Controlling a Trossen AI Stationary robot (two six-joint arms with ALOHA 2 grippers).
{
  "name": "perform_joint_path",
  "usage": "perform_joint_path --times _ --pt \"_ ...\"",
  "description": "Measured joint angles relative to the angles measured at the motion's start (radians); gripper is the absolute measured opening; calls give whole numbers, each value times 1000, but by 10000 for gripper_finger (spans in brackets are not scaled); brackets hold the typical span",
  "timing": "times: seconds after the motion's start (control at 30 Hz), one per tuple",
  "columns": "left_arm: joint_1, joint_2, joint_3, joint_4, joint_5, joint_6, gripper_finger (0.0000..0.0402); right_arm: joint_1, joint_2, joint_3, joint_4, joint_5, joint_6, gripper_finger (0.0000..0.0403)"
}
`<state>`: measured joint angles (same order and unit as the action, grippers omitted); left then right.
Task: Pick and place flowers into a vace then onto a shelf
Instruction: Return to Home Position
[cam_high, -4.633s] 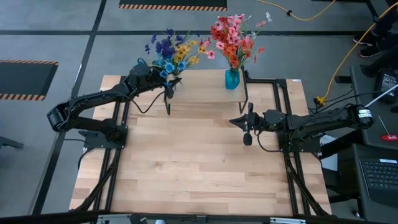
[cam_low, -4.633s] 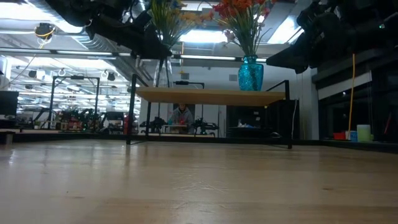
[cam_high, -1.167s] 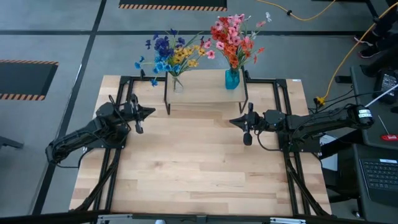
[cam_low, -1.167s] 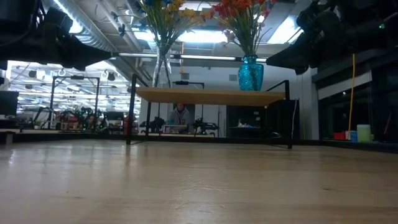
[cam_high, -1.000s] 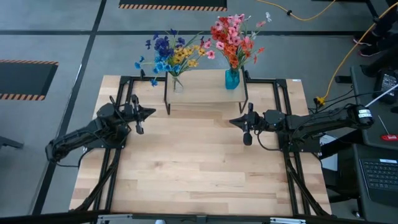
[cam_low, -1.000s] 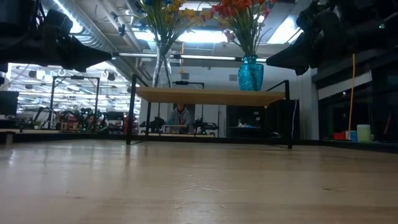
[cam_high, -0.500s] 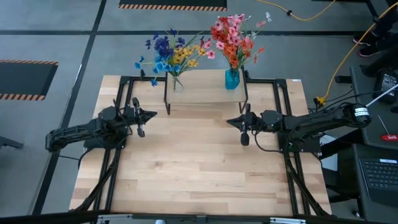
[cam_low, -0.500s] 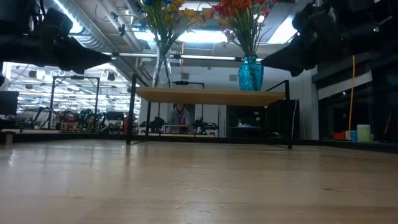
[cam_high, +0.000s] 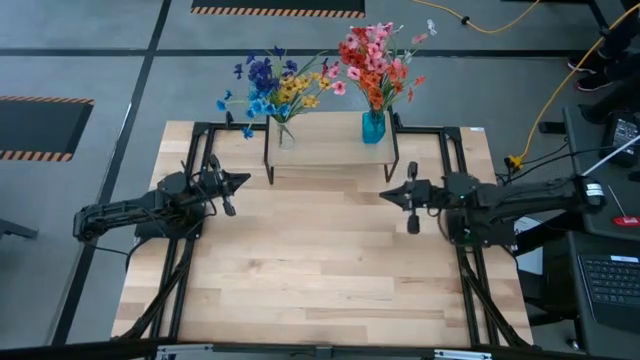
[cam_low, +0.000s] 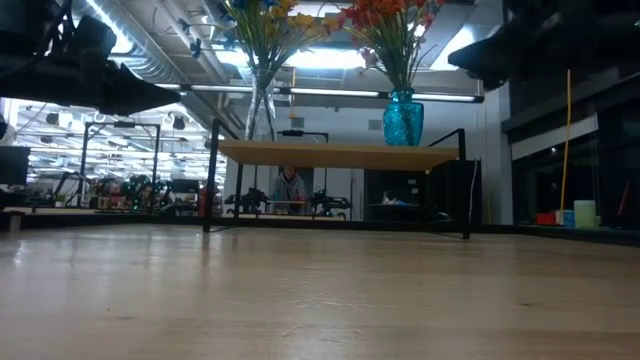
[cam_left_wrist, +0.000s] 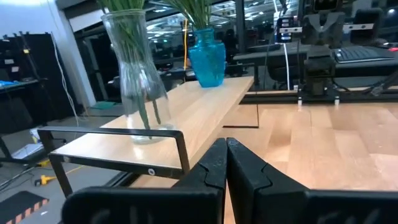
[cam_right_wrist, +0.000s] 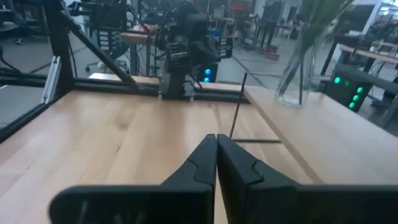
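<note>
Step in hand looks like homing. My call: pull both arms straight back toward their own bases at the left and right sides of the tabletop, low and slow, with no swing toward the far edge where the shelf legs and overhanging blossoms are.

High view: shelf (cam_high: 330, 152) sits at the middle of the tabletop's (cam_high: 320, 290) far edge. 2 vases stand on it, clear vase (cam_high: 286, 136) at its left end and blue vase (cam_high: 373, 127) at its right end, and both hold flowers (cam_high: 375, 58). Left hand (cam_high: 238, 182) hangs over the left side of the tabletop, apart from the shelf's left leg. Right hand (cam_high: 390, 196) is over the right side, apart from the right leg. Neither touches anything.

Low view: shelf (cam_low: 340, 153) is level with both vases upright, blue vase (cam_low: 403, 118) and clear vase (cam_low: 260, 108). Both arms are dark shapes up high, well clear of the plank. A person (cam_low: 290, 185) sits far behind.

Left wrist view: left hand (cam_left_wrist: 222, 146) has its fingers pressed together and holds nothing. Clear vase (cam_left_wrist: 135, 81) is the nearer one, blue vase (cam_left_wrist: 207, 59) farther along the shelf (cam_left_wrist: 199, 109).

Right wrist view: right hand (cam_right_wrist: 216, 138) also has its fingers together and is empty. Clear vase (cam_right_wrist: 297, 71) shows at the far end of the shelf (cam_right_wrist: 329, 143).
</note>
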<state>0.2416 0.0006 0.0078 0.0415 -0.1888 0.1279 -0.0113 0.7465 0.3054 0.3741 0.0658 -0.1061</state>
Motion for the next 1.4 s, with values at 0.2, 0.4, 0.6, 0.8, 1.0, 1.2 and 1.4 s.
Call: perform_joint_path --times 0.2,0.4,0.6,0.8,1.0,1.2,1.4 --pt "0 0 0 1 -9 8 1 0 -156 -100 -9 -3 20 4" --pt "0 0 0 15 -116 15 1 0 -274 -213 49 -8 45 2" --pt "0 0 0 14 -44 -13 1 0 -338 -300 90 -8 45 2" --pt "0 0 0 9 8 -60 1 0 -341 -299 74 -8 43 3" --pt "0 0 0 8 8 -86 1 0 -340 -299 69 -8 49 9" --pt "0 0 0 8 7 -82 1 0 -340 -299 67 -8 47 17" --pt "0 0 0 8 7 -82 1 0 -340 -299 67 -8 49 13"
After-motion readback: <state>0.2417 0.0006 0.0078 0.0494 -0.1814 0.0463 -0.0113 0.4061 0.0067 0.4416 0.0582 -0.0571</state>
